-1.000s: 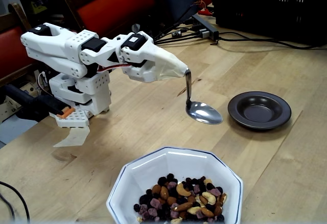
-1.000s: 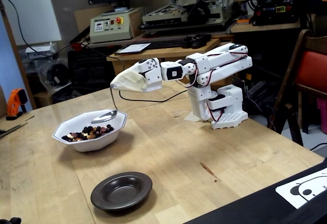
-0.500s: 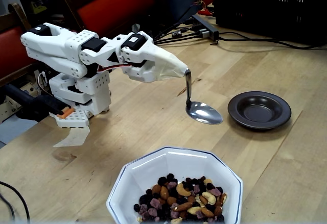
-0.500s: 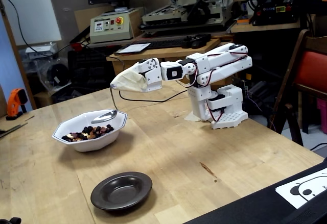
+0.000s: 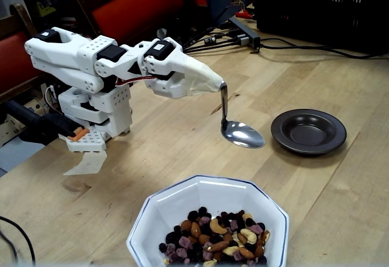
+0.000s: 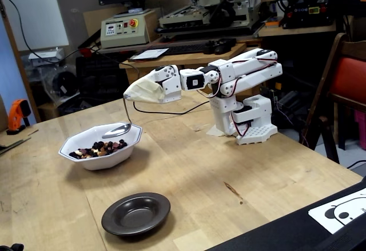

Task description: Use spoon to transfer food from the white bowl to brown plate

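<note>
Across the last second we find no visible change: the white arm holds the same pose and the shiny silver metal spoon hangs in the same place, empty. We judge that scooping has not begun. The arm reaches out level from its white base, its cloth-wrapped gripper closed on the top of the thin handle, so that the spoon's oval bowl hangs below the tip. In one fixed view the spoon is above bare wooden table, between the large white octagonal bowl and the small round dark brown plate; in the other it appears at the bowl's far rim. The mixed nuts and dried fruit lie in the bowl; the plate is empty.
</note>
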Available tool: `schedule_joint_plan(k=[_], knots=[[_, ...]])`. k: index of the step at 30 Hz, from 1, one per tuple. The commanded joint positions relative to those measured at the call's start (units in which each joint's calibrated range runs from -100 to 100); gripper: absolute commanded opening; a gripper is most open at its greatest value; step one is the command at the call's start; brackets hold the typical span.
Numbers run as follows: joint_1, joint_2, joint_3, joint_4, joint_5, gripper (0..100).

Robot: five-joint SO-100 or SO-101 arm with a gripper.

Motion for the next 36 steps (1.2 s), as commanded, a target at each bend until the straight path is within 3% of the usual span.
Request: schedule_joint_plan(k=[1, 25, 36], knots=[[0.32, 0.05, 0.1, -0.16, 0.0, 2], [0.02, 0.22, -1.23, -0.08, 0.05, 2], [0.02, 16.65, -21.41, 7.12, 0.05, 2]])
